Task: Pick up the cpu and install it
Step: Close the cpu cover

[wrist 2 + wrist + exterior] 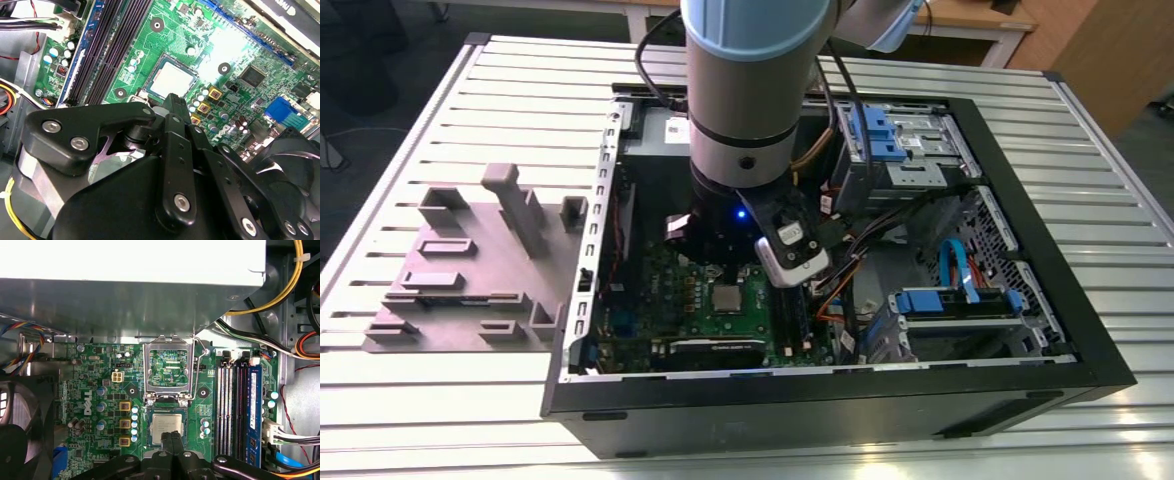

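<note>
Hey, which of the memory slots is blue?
The outermost memory slot, the one farthest from the cpu; the other slots between them are black.

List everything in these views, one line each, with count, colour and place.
cpu: one, silvery, seated in the motherboard socket.
socket frame: one, metal, hinged open beside the cpu.
motherboard: one, green, inside the case.
memory slots: several, black and blue, alongside the socket.
case: one, black, open, on the table.
tray: one, grey, at the exterior view's left of the case.
table: one, silvery, slatted.
arm: one, grey, reaching into the case.
jaws: one pair, black, closed together, tips over the cpu's edge.
</note>
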